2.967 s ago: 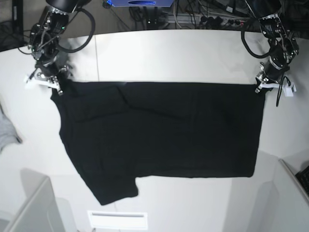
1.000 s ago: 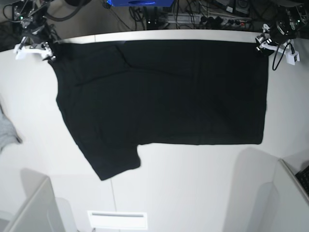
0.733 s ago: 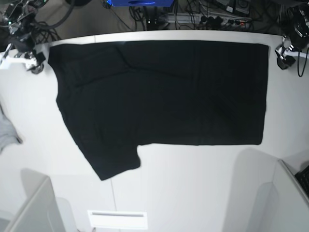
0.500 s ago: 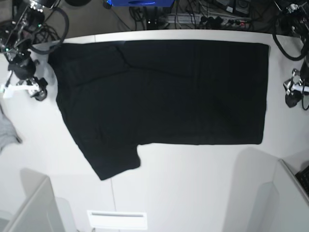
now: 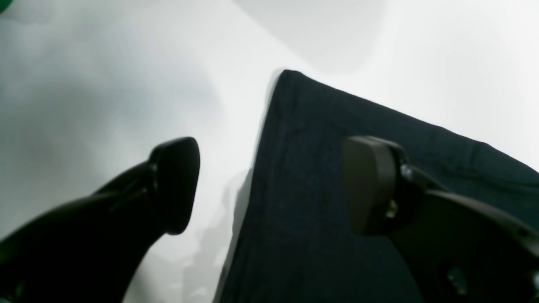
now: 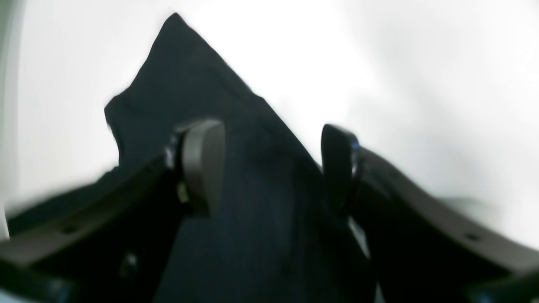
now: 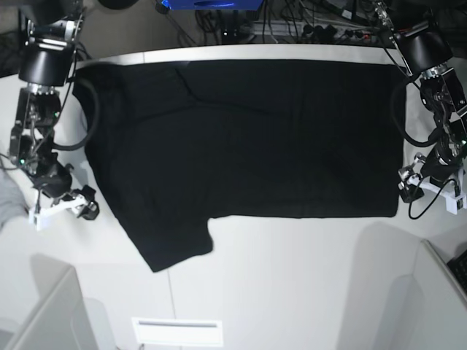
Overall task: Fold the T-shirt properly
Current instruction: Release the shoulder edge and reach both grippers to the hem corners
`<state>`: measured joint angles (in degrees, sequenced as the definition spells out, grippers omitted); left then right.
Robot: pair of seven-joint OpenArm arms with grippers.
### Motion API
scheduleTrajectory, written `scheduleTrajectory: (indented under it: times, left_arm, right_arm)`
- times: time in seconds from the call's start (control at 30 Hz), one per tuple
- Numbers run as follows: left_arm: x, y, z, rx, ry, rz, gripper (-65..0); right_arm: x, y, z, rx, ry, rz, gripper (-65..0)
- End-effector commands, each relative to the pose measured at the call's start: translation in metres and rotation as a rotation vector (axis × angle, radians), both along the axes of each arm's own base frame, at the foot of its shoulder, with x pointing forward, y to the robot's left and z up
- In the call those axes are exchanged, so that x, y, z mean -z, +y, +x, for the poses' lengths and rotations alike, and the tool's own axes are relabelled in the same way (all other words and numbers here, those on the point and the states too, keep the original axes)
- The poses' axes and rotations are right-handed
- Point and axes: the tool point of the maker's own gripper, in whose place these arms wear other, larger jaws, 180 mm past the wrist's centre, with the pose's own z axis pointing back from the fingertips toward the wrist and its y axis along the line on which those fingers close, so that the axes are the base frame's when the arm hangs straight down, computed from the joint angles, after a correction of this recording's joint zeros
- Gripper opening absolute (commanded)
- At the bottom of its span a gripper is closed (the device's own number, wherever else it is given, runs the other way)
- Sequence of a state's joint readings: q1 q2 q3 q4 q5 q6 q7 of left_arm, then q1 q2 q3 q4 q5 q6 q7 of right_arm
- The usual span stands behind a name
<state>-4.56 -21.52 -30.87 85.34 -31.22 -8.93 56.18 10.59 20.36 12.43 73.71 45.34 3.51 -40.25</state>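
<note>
The black T-shirt (image 7: 248, 138) lies flat, plain side up, across the white table (image 7: 292, 292), with one sleeve (image 7: 175, 248) pointing to the front left. My left gripper (image 7: 408, 191) is open and empty at the shirt's front right corner. In the left wrist view its gripper (image 5: 271, 185) straddles the shirt's edge (image 5: 316, 168). My right gripper (image 7: 86, 211) is open and empty beside the shirt's left edge. In the right wrist view the gripper (image 6: 269, 166) has black cloth (image 6: 189, 84) showing between its fingers.
A small grey cloth (image 7: 6, 197) lies at the left table edge. Raised white partitions stand at the front left (image 7: 51, 313) and front right (image 7: 438, 292). A white slotted plate (image 7: 177, 332) sits at the front edge. Cables run behind the table.
Both grippers dragged the shirt to the back edge, let go of its far corners, and moved forward along its two sides. The shirt has lain still since.
</note>
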Motion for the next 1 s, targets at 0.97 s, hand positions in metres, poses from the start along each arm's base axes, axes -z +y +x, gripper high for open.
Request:
scheduleTrajectory:
  times: [0.97]
  left_arm:
    - [0.01,0.018,-0.026,-0.017,0.051,0.047,-14.8]
  right_arm:
    - [0.072,0.058,0.066,-0.297,0.096,-0.168,-30.3]
